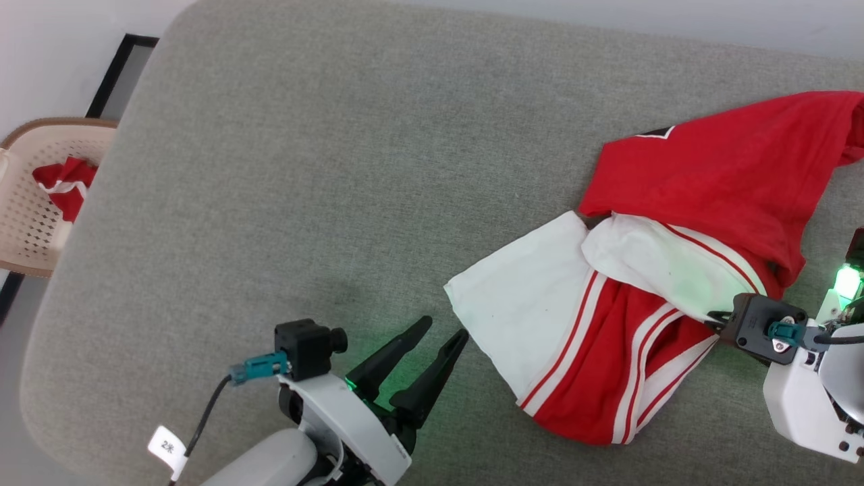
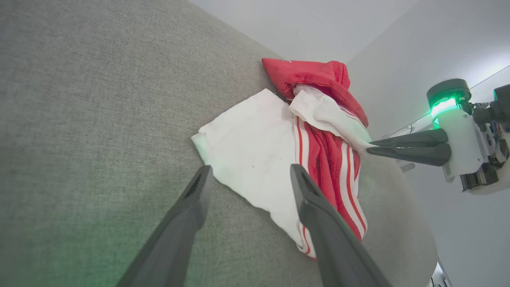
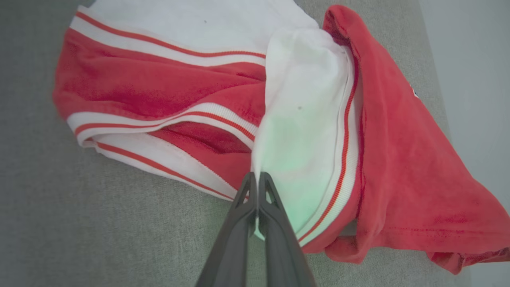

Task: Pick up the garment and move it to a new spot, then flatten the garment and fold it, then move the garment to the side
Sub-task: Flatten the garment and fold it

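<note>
One garment (image 1: 715, 169) is lying crumpled on the right part of the grey padded bench (image 1: 304, 169), close to its right edge. Its red body is bunching toward the far side, and two white sleeve parts are showing at the near side. One is spreading flat on the cloth of the bench and the other is folding over the red-and-white striped trim.

Two claws are working here. The right claw (image 3: 258, 177) is pressing its two dark fingers together on the edge of the folded white sleeve, and a thin strip of white cloth is showing between them. The left claw (image 1: 444, 327) is holding its two fingers (image 2: 187, 223) well apart, with nothing between them. It is pointing at the flat white sleeve and standing just beside its edge. I cannot tell whether one fingertip is touching the cloth.

At the far left, beside the bench, one beige perforated basket (image 1: 20, 223) is standing, and one small red-and-white cloth (image 1: 64, 185) is lying inside it, well apart from the garment.
</note>
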Controlling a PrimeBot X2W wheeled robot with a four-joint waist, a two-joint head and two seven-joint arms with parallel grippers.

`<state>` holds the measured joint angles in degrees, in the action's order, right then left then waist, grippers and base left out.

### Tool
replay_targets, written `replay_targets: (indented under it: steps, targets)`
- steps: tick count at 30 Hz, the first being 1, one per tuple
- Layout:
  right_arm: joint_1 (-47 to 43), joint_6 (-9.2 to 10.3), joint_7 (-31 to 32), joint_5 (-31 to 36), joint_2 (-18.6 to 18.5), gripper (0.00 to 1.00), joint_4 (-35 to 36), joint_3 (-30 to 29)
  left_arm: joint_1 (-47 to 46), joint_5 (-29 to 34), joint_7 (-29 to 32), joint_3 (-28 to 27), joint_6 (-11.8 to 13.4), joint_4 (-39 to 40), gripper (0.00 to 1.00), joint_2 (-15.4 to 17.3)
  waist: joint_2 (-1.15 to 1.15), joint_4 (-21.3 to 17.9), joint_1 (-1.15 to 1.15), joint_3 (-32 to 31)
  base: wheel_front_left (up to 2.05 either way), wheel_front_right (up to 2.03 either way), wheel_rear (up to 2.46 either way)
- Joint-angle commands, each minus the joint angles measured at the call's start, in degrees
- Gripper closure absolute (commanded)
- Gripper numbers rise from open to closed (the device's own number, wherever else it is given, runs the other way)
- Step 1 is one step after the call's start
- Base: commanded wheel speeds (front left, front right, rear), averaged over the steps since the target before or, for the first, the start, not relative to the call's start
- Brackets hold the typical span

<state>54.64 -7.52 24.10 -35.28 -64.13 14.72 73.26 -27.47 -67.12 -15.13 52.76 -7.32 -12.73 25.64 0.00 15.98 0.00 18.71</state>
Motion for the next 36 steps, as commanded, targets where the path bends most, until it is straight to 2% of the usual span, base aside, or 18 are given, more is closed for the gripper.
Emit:
replay_targets:
  steps: [1,5,8,14,17,21,23,25,27,32,36]
  targets:
    - [0.74,0.06,-0.39,0.21,0.27,1.00,-0.22,0.11,0.14,0.10,0.01,-0.05,-0.21,0.13,0.00,0.19,0.00,-0.12,0.00,0.06,0.00,0.00,0.00]
    - [0.89,0.06,-2.03,-1.54,0.43,1.00,-1.68,-0.17,0.08,0.20,0.01,0.02,-0.21,0.09,0.00,0.35,0.00,-0.63,0.00,0.10,0.00,0.00,0.00]
    - [0.58,0.06,-4.44,-4.18,-0.31,1.00,-3.49,-3.65,0.62,0.27,0.01,-0.15,-0.22,-0.09,0.00,0.57,0.00,-1.28,0.00,-0.16,0.00,0.00,0.00]
    - [-5.96,0.06,-11.23,-11.83,-2.06,1.00,-9.88,-18.44,2.35,0.49,0.01,-1.74,-0.22,-0.11,0.00,1.37,0.00,-3.68,0.00,-1.65,0.00,0.00,0.00]
    - [-11.81,0.06,-14.11,-15.01,-0.81,1.00,-15.20,-26.70,3.30,0.61,0.01,-2.81,-0.22,0.20,0.00,1.93,0.00,-5.47,0.00,-2.43,0.00,0.00,0.00]
    - [-20.86,0.06,-17.04,-20.59,4.41,1.00,-26.36,-39.74,3.67,0.91,0.01,-2.97,-0.22,0.69,0.00,2.35,0.00,-7.38,0.00,-2.94,0.00,0.00,0.00]
    - [-24.99,0.07,-17.76,-24.25,9.02,1.00,-34.76,-48.51,3.43,0.76,0.06,-3.01,-0.22,0.77,0.00,2.48,0.00,-8.00,0.00,-2.95,0.00,0.00,0.00]
    - [-28.19,0.01,-17.11,-27.61,14.93,1.00,-40.71,-54.81,3.16,0.67,0.22,-2.94,-0.22,0.97,0.00,2.55,0.00,-8.55,0.00,-2.98,0.00,0.00,0.00]
    - [-30.62,0.02,-15.91,-28.69,18.25,1.00,-44.68,-59.12,2.78,0.75,0.40,-2.74,-0.22,1.05,0.00,2.72,0.00,-8.74,0.00,-2.86,0.00,0.00,0.00]
    - [-34.13,0.01,-15.21,-26.17,24.05,1.00,-48.02,-66.30,2.06,0.47,0.63,-2.77,-0.23,1.37,0.00,3.26,0.00,-9.21,0.00,-2.25,0.00,0.00,0.00]
    - [-34.95,0.02,-16.02,-23.30,27.71,1.00,-47.30,-71.86,1.96,0.84,0.95,-2.68,-0.16,1.46,0.00,4.16,0.00,-9.98,0.00,-2.05,0.00,0.00,0.00]
